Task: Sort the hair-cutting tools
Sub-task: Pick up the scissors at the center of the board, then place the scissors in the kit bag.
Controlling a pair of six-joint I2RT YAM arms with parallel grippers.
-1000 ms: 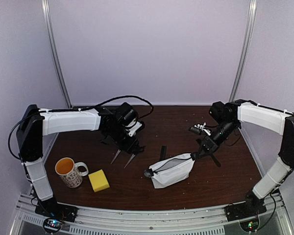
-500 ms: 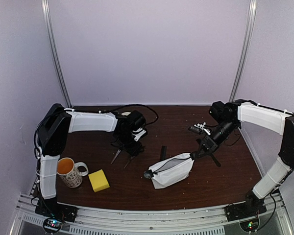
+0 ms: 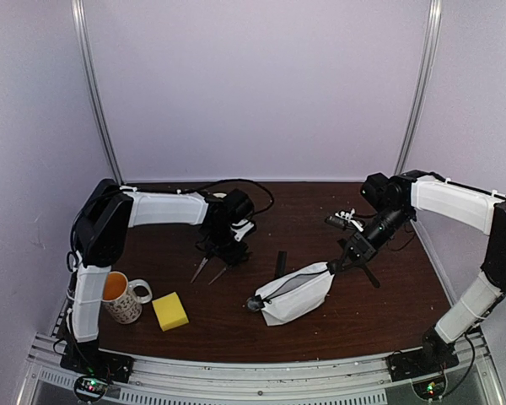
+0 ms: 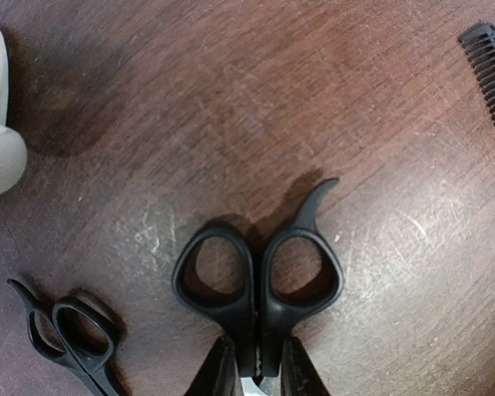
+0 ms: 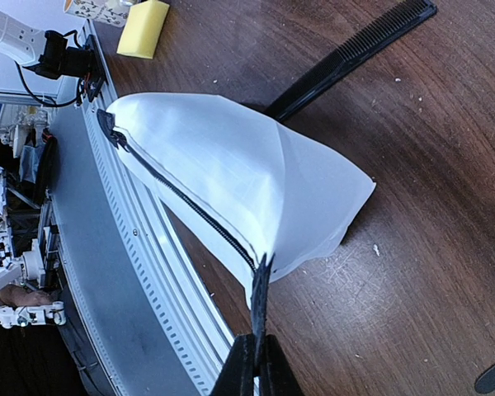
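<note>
My left gripper (image 3: 223, 251) is shut on the neck of one pair of black-handled scissors (image 4: 257, 276), whose finger loops point away from the gripper (image 4: 260, 375). Its blades (image 3: 219, 273) lie flat on the table. The second, smaller pair of scissors (image 4: 66, 334) lies just to the left, with its blades (image 3: 200, 270) alongside. One black comb (image 3: 280, 261) lies between the arms and also shows in the left wrist view (image 4: 493, 74). My right gripper (image 3: 344, 255) is shut on the zip end of the white pouch (image 5: 231, 165) and holds that corner up. A second comb (image 3: 369, 276) lies beside it.
A patterned mug (image 3: 118, 295) and a yellow sponge block (image 3: 169, 310) stand at the front left. The slotted metal rail (image 5: 140, 272) runs along the table's front edge.
My left arm's elbow has swung right, toward the middle, and its gripper has come down to the scissors. The right gripper and the pouch have barely moved.
</note>
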